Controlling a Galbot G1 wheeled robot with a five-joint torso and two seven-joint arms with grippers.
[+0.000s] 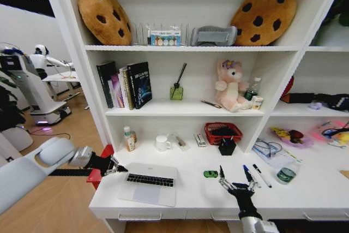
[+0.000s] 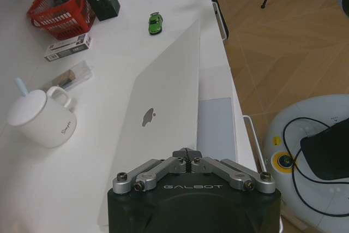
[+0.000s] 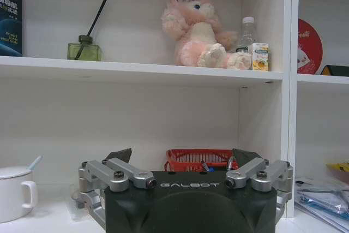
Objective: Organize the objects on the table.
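At the desk's left end, the left gripper (image 1: pixel 115 167) sits with its fingertips pressed together right at the laptop (image 1: pixel 148 183) lid's edge, and from the wrist view the silver lid (image 2: pixel 161 118) runs away from the closed tips, half-raised over the keyboard half. Whether the tips pinch the lid or just touch it, I can't tell. So the laptop lies directly ahead of that gripper, long side running along the table (image 1: pixel 185 159) front, and the left arm is clearly the nearer one for it. My read: the lid is what this hand is working on.

Over to the right gripper (image 1: pixel 238 183), hovering at the front edge, fingers spread wide, holding nothing. Just beyond it to the left sits the tiny green toy car (image 1: pixel 210 174); the pens (image 1: pixel 254 175) lie just ahead and to its right, long axes pointing roughly toward the shelving; the dark-green round container (image 1: pixel 286 174) sits farther right. That makes the right arm the closer one for all the small stuff, with the red mesh basket (image 1: pixel 223 132) and white mug (image 1: pixel 162 143) back near the shelf
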